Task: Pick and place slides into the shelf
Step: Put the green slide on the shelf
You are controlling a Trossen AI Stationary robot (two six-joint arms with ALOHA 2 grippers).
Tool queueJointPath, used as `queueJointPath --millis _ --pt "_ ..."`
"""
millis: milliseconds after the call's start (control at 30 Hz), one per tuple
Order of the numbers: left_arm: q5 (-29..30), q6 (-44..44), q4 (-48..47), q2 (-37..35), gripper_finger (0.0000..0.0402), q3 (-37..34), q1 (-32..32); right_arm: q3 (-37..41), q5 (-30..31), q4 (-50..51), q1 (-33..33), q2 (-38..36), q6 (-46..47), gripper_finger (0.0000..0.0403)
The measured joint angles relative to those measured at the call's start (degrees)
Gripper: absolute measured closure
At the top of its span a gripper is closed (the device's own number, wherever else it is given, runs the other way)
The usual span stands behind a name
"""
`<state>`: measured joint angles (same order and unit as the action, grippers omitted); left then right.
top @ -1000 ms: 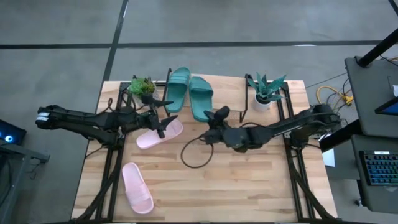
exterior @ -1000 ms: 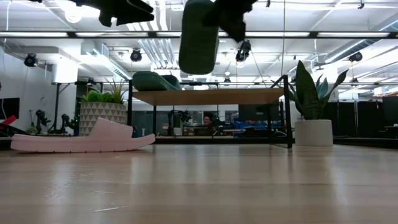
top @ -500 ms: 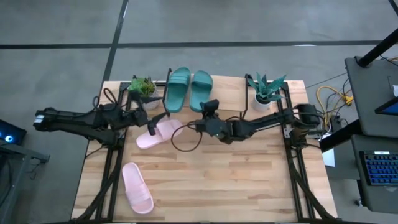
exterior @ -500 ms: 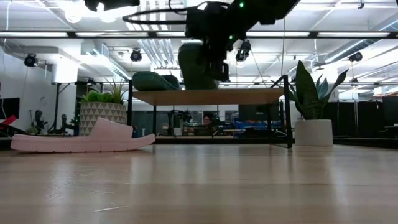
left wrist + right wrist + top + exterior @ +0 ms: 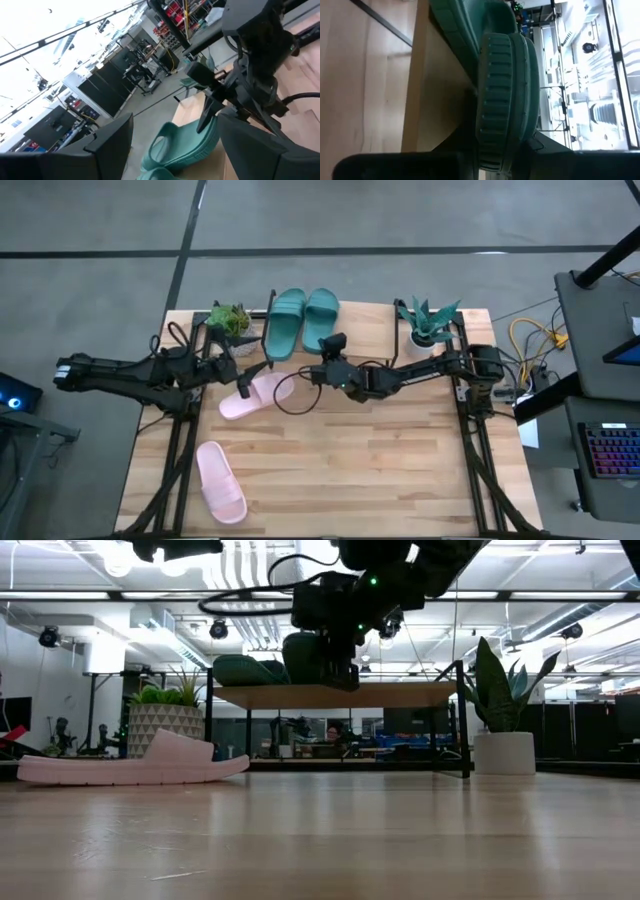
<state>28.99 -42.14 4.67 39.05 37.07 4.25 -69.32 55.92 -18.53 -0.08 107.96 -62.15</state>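
Right claw [image 5: 331, 352] clamps teal slide [image 5: 506, 95]; high view hides grip.

2 slides [image 5: 301, 322] on shelf [image 5: 335, 695] (side by side)

Both arms are dark, near-black, built of slim tubular links joined by bulkier rounded housings. The left arm [image 5: 130, 372], at the centre left of the high view, carries a white patch at its outer end. The right arm [image 5: 420, 372], at centre right, trails a thin black cable [image 5: 290, 395] in a loop. A small green light [image 5: 373, 581] glows on its wrist.
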Motion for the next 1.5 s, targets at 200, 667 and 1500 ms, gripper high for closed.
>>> queueJointPath --millis 200,667,1500 --pt "0.0 0.0 0.2 0.2 0.0127 0.0 0.0 0.0 -2.3 -0.7 -0.8 0.0 -1.0 0.0350" --pt "-0.1 2.6 -1.2 1.1 0.0127 0.0 0.0 -3.2 -5.6 11.9 -1.1 0.0 10.8 0.0256" --pt "0.0 2.9 -2.9 2.0 0.0127 0.0 0.0 -18.8 -22.4 39.7 0.5 -0.1 39.7 0.0101"
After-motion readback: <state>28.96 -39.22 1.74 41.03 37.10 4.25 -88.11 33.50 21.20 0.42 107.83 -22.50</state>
